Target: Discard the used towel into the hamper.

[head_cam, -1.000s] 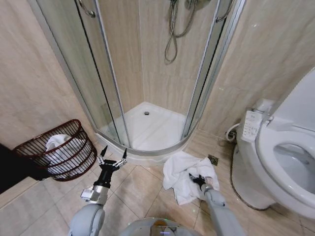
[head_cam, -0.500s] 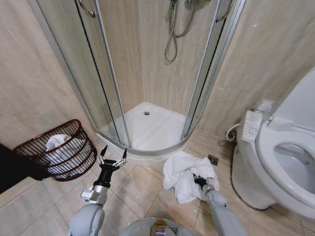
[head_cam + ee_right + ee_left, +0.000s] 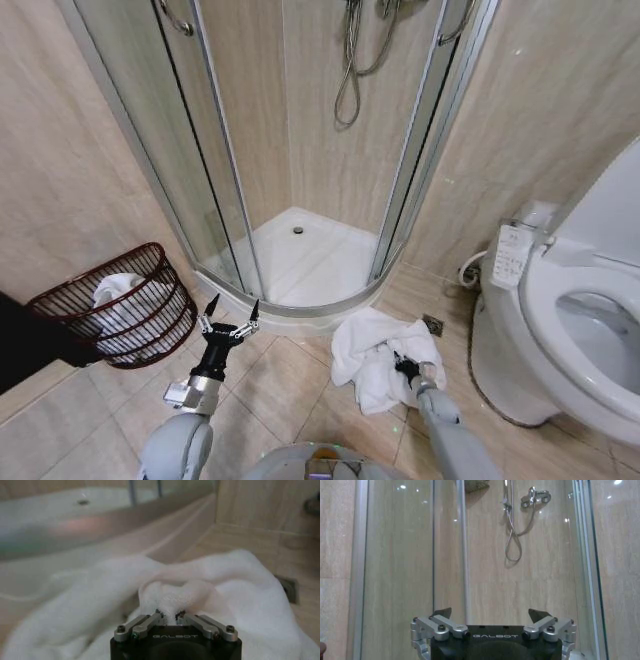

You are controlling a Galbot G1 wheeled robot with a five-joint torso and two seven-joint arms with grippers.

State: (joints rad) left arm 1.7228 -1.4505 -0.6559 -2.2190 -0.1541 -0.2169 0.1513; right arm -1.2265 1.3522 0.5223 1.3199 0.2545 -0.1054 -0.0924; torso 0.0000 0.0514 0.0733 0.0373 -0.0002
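Towel [image 3: 375, 355] lay crumpled on floor tile just outside the shower curb [image 3: 300, 315], right gripper [image 3: 405, 368] pinched shut on a fold. Hamper [image 3: 120, 305] sat against the left wall, well apart, bare tile between. Left gripper [image 3: 229, 315] hovered near the hamper, jaws wide.

Beige stone-look tiled walls [image 3: 80, 170] on all sides, faint veining. Floor [image 3: 280, 385] of large tan tiles with pale grout lines. Corner shower enclosure [image 3: 215, 150] with curved glass panels in chrome frames, panels parted at centre. White shower tray [image 3: 310, 255] inside, small round drain [image 3: 298, 230] near back. Chrome shower hose [image 3: 350, 70] looped on rear wall; mixer fitting [image 3: 536, 497] beside hose. White toilet [image 3: 580, 320] at right, seat lid raised, control panel [image 3: 510, 255] on near side. Small square floor drain [image 3: 433, 325] near toilet base.
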